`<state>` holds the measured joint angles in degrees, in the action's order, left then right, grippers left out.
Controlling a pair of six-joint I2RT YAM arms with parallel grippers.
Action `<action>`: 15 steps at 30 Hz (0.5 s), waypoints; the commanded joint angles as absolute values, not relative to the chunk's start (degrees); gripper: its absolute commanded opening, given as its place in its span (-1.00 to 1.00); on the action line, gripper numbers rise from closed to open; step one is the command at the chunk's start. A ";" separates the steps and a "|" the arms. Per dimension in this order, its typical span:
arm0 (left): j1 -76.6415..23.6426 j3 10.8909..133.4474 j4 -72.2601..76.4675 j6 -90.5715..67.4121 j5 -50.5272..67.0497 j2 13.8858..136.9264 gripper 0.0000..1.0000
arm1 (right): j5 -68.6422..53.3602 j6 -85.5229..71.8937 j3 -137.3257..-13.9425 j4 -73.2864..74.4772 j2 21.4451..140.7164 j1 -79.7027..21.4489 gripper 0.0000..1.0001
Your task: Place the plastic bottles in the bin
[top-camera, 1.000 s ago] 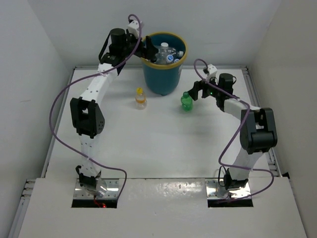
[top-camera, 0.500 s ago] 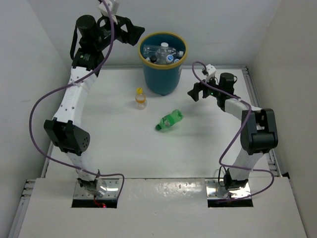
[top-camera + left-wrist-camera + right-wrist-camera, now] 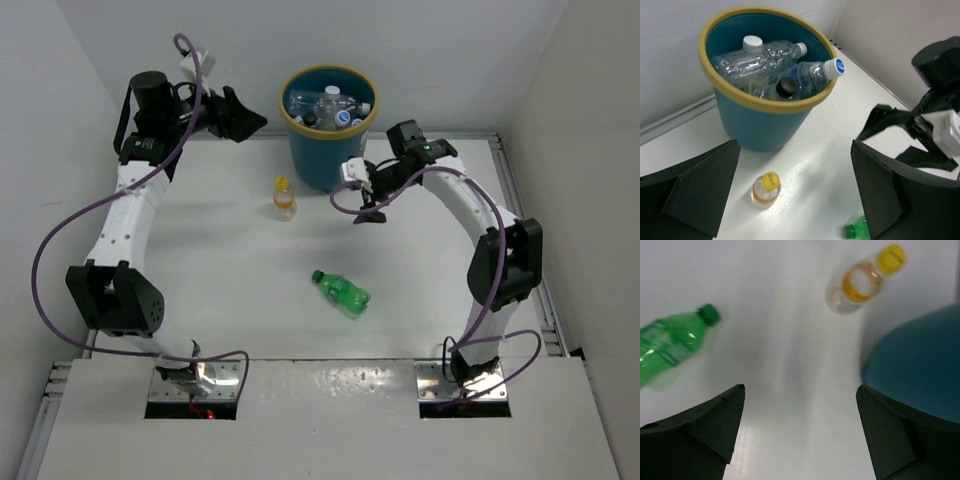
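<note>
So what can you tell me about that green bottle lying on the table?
The green bottle is small, of see-through green plastic with a green screw cap on. It lies on its side on the white table, cap end toward the far left, out in the open on the near side of the bin. Only the table touches it.

No words, brands or numbers can be read. The green bottle [image 3: 341, 292] has a blurred label, and the yellow-capped bottle [image 3: 284, 200] has an orange band with no legible print.
</note>
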<state>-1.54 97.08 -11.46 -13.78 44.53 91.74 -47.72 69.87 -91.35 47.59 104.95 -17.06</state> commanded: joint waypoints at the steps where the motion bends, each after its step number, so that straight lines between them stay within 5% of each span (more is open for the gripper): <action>1: 0.18 94.93 -9.93 -14.68 47.55 84.21 1.00 | -44.68 75.08 -94.14 69.85 105.74 -22.23 0.81; 9: 5.71 88.42 -9.93 -18.71 43.77 77.35 1.00 | -27.61 34.84 -84.20 61.09 100.02 -37.78 0.81; 11: 6.58 86.75 -10.46 -20.47 42.11 76.29 1.00 | -26.89 24.64 -85.07 60.12 100.54 -38.67 0.99; 15: 9.05 82.45 -9.23 -23.03 40.52 72.25 1.00 | -19.53 -4.24 -85.34 53.01 101.95 -37.27 1.00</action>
